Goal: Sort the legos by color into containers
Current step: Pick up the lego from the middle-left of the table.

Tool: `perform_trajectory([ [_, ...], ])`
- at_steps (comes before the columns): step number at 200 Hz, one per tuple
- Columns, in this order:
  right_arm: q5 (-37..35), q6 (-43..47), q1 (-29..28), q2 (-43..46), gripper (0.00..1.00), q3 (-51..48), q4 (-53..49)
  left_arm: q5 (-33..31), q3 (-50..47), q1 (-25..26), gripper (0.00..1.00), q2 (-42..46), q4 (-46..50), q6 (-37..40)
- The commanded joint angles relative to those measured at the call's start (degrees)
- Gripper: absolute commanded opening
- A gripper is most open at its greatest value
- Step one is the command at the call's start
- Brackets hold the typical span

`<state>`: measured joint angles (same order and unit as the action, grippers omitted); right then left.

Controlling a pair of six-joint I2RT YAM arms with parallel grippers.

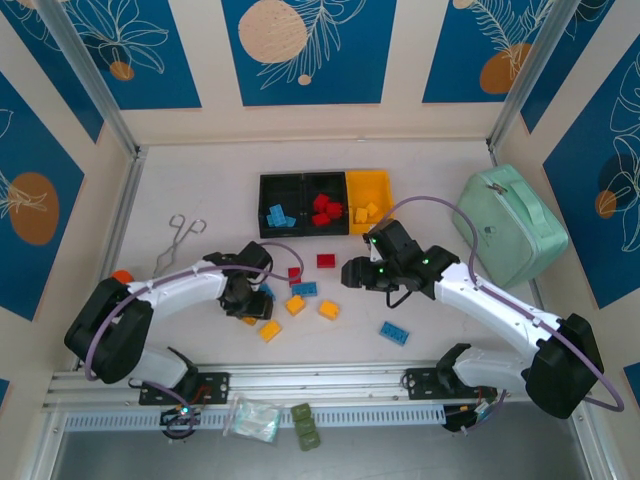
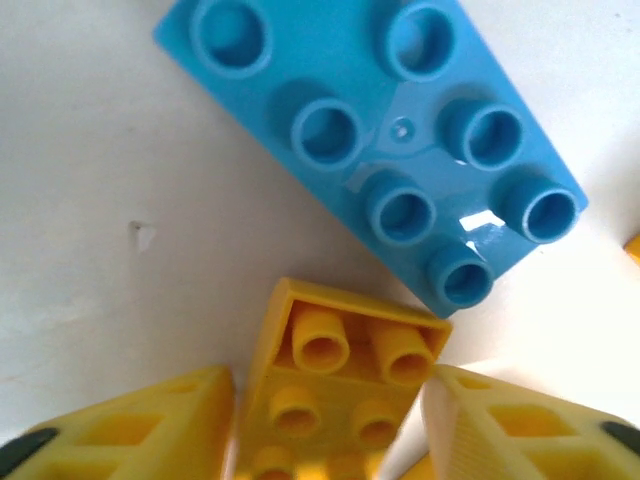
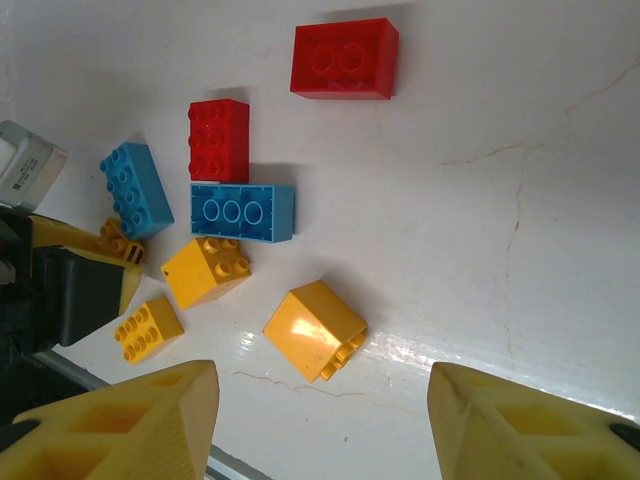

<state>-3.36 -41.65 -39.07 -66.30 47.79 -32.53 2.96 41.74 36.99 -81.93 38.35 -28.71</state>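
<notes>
The containers point(image 1: 346, 190) stand at the back: light blue legos point(image 1: 280, 215) in the left black bin, red legos point(image 1: 327, 210) in the middle one, yellow legos point(image 1: 366, 212) in the yellow bin. Loose legos lie in front: red point(image 1: 326, 261), blue point(image 1: 304, 289), yellow point(image 1: 329, 309), and a blue one apart point(image 1: 394, 333). My left gripper point(image 1: 248, 300) is low among them. Its jaws point(image 2: 330, 400) are closing around a yellow lego point(image 2: 335, 340), next to a blue lego point(image 2: 390, 140). My right gripper point(image 1: 352, 275) hangs open point(image 3: 325, 400) above the table, near a yellow lego point(image 3: 315, 330).
Metal tongs point(image 1: 180, 240) lie at the left. A mint-green case point(image 1: 510, 225) stands at the right, close to my right arm. Olive-green blocks point(image 1: 305, 425) and a clear bag point(image 1: 252, 418) rest on the rail at the front.
</notes>
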Motion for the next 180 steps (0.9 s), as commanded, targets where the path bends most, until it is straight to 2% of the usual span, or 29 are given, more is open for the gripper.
perform_trajectory([
  [1, 2.71, -0.81, -0.28, 0.01, 0.57, -1.03, 1.15, -1.18, -0.75, 0.5, 0.44, 0.34, 0.49, -0.22],
  [41, 6.24, -0.28, -2.07, -0.23, 0.57, -2.18, 2.36, -2.12, -0.56, 0.47, 0.27, 1.54, 1.34, -0.54],
  [82, 9.48, -0.49, -3.76, 1.3, 0.57, -4.43, 3.89, -3.22, 0.48, 0.51, 0.17, 4.6, 3.73, -1.21],
  [131, 9.43, -0.91, -3.76, 4.3, 0.57, -5.78, 3.61, -3.02, 5.73, 0.5, 0.17, 8.23, 7.29, -1.66],
  [180, 7.23, -1.57, -0.87, 8.1, 0.57, -6.6, 1.44, -0.86, 14.96, 1.29, 0.16, 3.96, 6.58, -1.71],
])
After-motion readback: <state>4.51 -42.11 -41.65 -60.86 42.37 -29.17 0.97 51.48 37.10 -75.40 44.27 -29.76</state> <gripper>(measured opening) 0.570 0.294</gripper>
